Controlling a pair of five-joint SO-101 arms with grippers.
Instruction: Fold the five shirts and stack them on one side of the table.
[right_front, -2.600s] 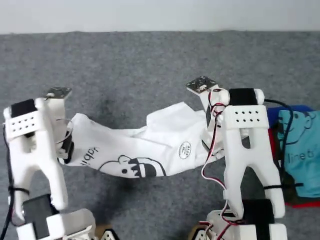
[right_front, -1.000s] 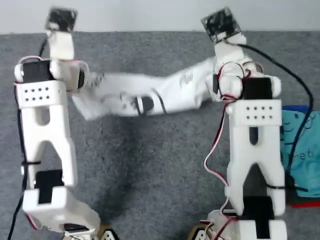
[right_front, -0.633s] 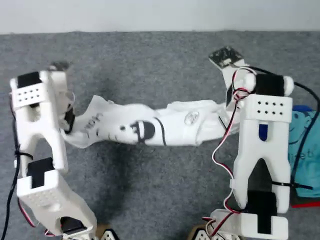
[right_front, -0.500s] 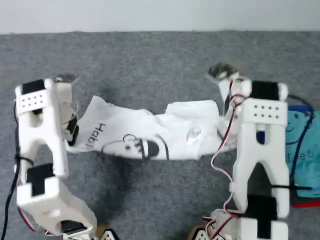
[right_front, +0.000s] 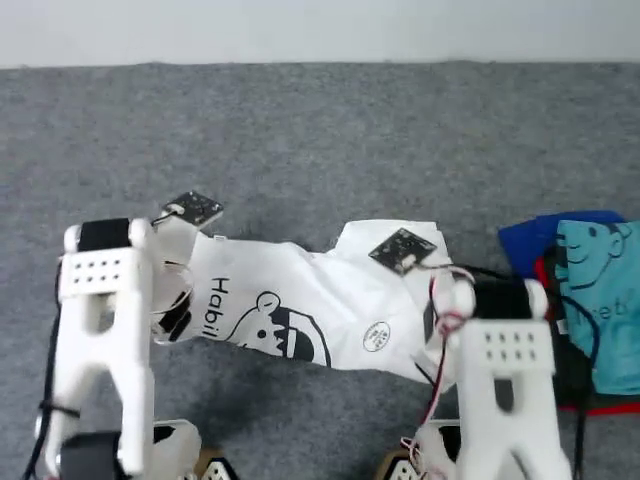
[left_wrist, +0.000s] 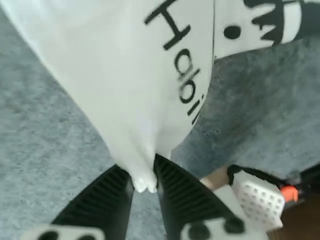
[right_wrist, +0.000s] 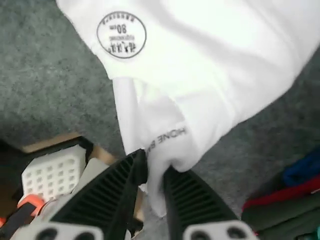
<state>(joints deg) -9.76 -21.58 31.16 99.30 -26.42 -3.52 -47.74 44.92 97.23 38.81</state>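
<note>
While the left claw and right claw each pinch the unfolded white shirt, several folded shirts lie stacked at the right.

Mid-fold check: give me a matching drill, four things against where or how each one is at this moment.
Things
1. white shirt
2. left hand
3. right hand
4. teal shirt

Places or states
A. shut on the shirt end with the round stamp
B. on top of the pile at the high view's right edge
C. spread across the middle of the table
D. shut on the shirt end with the big black lettering

Pairs: 1-C, 2-D, 3-A, 4-B
</note>
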